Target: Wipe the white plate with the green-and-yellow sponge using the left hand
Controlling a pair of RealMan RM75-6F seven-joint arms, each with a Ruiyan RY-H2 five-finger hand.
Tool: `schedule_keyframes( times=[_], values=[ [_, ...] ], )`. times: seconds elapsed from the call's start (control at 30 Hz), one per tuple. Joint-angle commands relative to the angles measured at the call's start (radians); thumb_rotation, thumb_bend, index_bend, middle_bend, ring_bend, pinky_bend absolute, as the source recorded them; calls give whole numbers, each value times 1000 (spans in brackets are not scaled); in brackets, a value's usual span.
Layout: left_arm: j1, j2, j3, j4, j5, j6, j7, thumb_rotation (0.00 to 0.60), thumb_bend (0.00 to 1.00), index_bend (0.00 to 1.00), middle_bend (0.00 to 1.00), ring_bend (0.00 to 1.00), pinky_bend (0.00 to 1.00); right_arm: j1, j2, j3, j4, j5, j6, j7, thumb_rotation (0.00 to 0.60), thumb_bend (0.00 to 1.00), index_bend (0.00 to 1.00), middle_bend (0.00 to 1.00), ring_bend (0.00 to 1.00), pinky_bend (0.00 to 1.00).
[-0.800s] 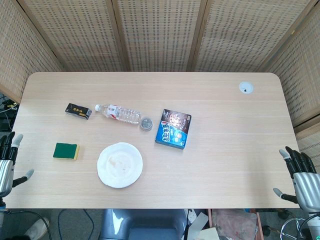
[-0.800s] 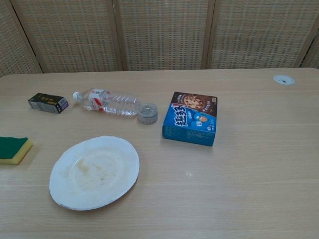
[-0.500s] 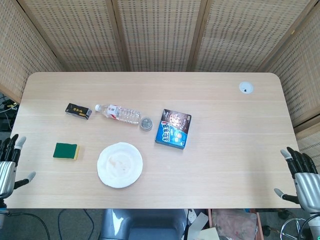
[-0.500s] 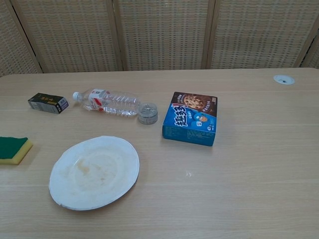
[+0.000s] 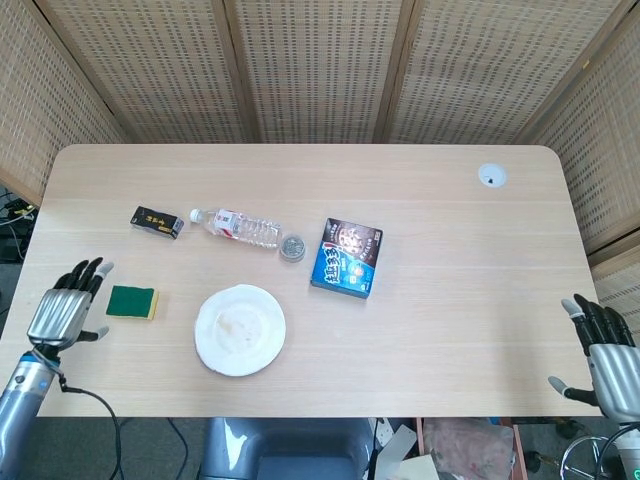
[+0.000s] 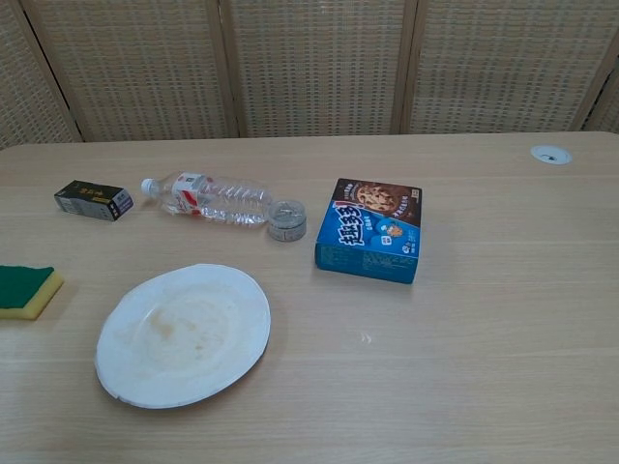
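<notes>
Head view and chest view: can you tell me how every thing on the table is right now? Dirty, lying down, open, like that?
Plate: right side up, brownish smears, not wiped.
Sponge: flat, green side up, untouched.
Left hand: open, just left of the sponge, holding nothing.
Right hand: open, holding nothing, at the table's corner.
Water bottle: lying on its side, cap on.
Cookie box: lying flat, closed.
Black box: lying flat, closed.
Small tin: upright, lid on.

I have the left robot hand (image 5: pixel 66 312) low on my left side, back facing up, fingers spread and pointing up-right, nothing in its grasp; its grey forearm runs off the lower left corner. My right robot hand (image 5: pixel 606 358) sits at the far lower right, fingers apart and empty, thumb out to the side. Neither shows in the chest view
</notes>
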Motion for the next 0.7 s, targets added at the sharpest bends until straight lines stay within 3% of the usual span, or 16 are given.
schedule_keyframes(
  times=[0.03,0.27,0.53,0.7],
  values=[
    [-101,-143,27,222,43,-117,-104,600,0,224,133,108,238,3,-3,2,0,8,-6,-6,600,0,0,0,0,0],
    [-140,-241,47,382,61,-154,-162,600,0,223,171,126,240,8,-8,5,1,21,-19,-14,600,0,0,0,0,0],
    [-166,-290,62,450,68,-182,-187,600,0,237,217,154,252,11,-10,5,2,25,-27,-12,600,0,0,0,0,0],
    [-171,-311,57,478,59,-182,-198,600,0,310,271,203,311,11,-14,6,7,18,-21,-2,600,0,0,0,0,0]
  ],
)
